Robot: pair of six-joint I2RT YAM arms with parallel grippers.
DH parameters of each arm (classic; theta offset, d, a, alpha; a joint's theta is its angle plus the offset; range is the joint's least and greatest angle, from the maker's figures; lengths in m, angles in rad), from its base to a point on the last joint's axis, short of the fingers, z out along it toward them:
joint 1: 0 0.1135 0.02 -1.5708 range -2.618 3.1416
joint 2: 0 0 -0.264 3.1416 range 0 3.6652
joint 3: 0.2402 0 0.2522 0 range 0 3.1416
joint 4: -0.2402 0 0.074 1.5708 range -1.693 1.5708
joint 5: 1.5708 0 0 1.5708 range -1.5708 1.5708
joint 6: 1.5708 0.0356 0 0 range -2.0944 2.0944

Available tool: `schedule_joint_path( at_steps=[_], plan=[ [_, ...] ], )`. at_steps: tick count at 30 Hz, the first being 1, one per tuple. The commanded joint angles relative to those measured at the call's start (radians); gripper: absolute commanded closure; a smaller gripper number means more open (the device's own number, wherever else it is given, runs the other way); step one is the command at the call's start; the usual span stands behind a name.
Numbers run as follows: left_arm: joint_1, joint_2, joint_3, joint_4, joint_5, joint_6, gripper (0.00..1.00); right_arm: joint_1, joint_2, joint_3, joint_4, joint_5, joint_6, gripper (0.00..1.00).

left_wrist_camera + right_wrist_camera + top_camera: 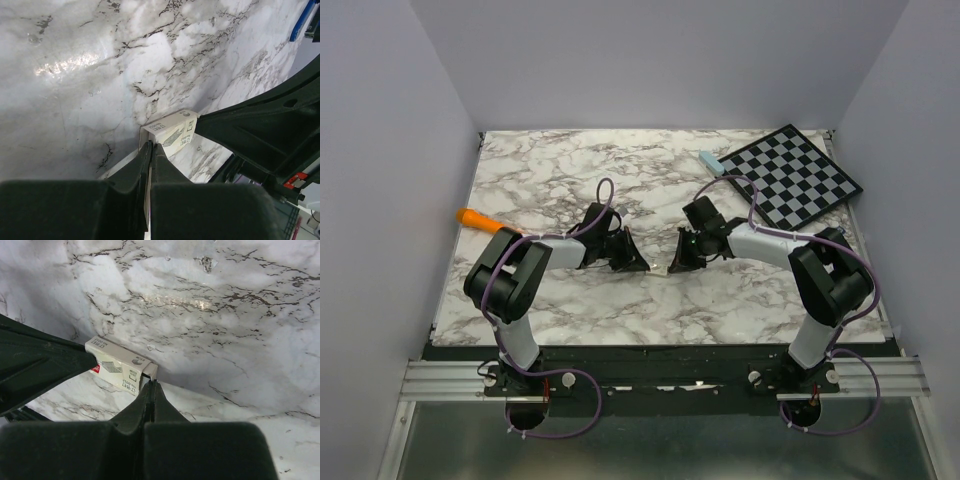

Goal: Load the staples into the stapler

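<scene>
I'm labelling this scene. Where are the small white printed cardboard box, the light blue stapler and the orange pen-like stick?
small white printed cardboard box [172, 134], left wrist view, printed side face.
light blue stapler [711, 163], top external view, middle of top.
orange pen-like stick [480, 220], top external view, mid-body.

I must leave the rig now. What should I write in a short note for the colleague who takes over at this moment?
Left claw: shut on one end of the staple box.
Right claw: shut on the flap at the box's other end.
Stapler: lies far back, beside the checkerboard, untouched.
Done: both claws grip the box.
Left: open the box, take staples out (none visible yet), load the stapler.
</scene>
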Motion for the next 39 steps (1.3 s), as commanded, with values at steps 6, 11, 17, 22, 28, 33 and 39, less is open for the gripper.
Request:
schedule_joint_path(
  at_steps=[6,11,17,22,28,33,39],
  plan=[
    [0.02,-0.036,-0.051,0.08,0.033,-0.053,0.76,0.009,-0.008,0.028,-0.106,0.057,-0.034,0.99],
    [0.023,-0.039,-0.057,0.094,0.039,-0.059,0.76,0.01,-0.005,0.037,-0.116,0.061,-0.039,0.99],
    [0.021,-0.037,-0.061,0.154,0.079,-0.073,0.74,0.015,-0.003,0.046,-0.116,0.058,-0.043,0.99],
    [0.018,-0.023,-0.054,0.174,0.102,-0.077,0.73,0.02,0.005,0.054,-0.116,0.052,-0.045,0.99],
    [0.012,-0.01,-0.046,0.163,0.107,-0.074,0.71,0.023,0.006,0.065,-0.116,0.052,-0.046,0.99],
    [0.009,0.007,-0.032,0.125,0.101,-0.063,0.71,0.026,0.009,0.069,-0.116,0.051,-0.046,0.99],
    [0.008,0.021,-0.017,0.079,0.088,-0.047,0.71,0.029,0.008,0.078,-0.116,0.048,-0.048,0.99]
  ],
)
